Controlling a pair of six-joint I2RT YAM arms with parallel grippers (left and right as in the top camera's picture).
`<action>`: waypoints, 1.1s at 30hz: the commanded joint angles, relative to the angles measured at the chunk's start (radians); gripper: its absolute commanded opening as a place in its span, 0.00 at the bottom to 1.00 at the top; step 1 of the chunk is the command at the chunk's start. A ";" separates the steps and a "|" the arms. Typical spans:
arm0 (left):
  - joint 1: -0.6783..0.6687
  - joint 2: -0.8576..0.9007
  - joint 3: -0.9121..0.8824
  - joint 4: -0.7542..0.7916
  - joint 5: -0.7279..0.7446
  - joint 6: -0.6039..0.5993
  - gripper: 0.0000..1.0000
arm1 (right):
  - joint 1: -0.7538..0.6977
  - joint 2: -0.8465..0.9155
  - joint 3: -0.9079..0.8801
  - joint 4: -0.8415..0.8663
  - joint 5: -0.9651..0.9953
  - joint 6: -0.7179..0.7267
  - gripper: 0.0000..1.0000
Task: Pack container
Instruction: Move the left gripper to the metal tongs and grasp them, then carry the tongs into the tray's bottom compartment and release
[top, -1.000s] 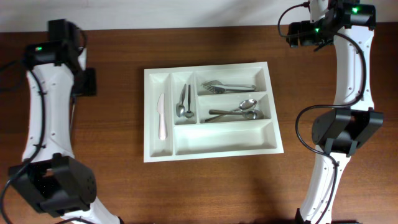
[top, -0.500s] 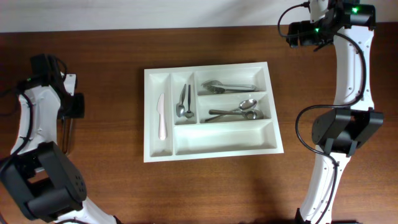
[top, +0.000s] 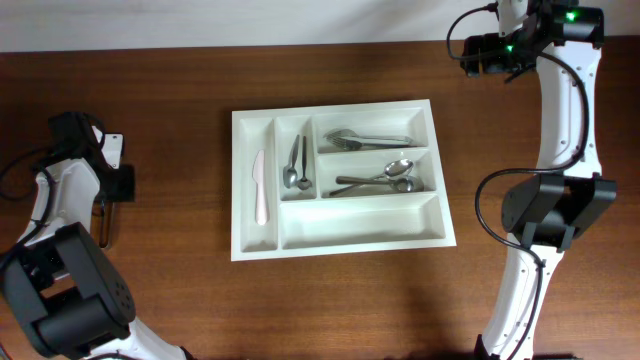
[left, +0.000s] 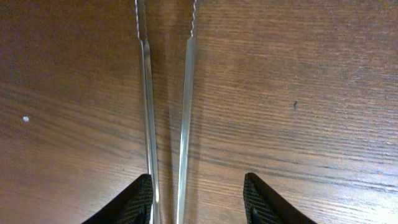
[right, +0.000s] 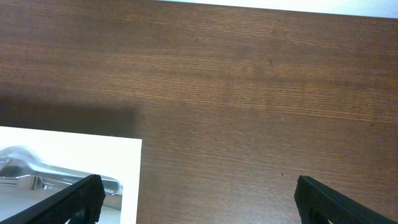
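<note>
The container (top: 360, 225) is a white five-compartment tray in the middle of the table. It holds a white knife (top: 260, 187), spoons (top: 296, 165), forks (top: 365, 138) and more spoons (top: 385, 178). My left gripper (top: 105, 200) is open, low over the table at the far left. In the left wrist view its jaws (left: 198, 202) straddle the two thin arms of a pair of metal tongs, one close to the left finger. My right gripper (top: 470, 55) is open and empty at the back right. In the right wrist view (right: 199, 202) it is over bare wood beside the tray's corner (right: 127, 186).
The table is dark wood with a white wall edge (top: 300, 20) along the back. The tongs lie near the table's left edge. A fork handle (right: 56, 177) shows in the tray's corner in the right wrist view.
My left arm has swung from the back left toward the front and down, bringing its open gripper over the metal tongs. The right arm and the tray have not moved.
</note>
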 joint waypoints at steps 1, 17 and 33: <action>0.006 0.027 -0.008 0.019 0.027 0.049 0.53 | 0.004 -0.024 0.018 0.000 0.009 0.008 0.99; 0.032 0.170 -0.008 0.066 0.083 0.063 0.56 | 0.004 -0.024 0.018 0.000 0.009 0.008 0.99; 0.023 0.174 0.048 0.037 0.083 -0.087 0.02 | 0.004 -0.024 0.018 0.000 0.009 0.008 0.99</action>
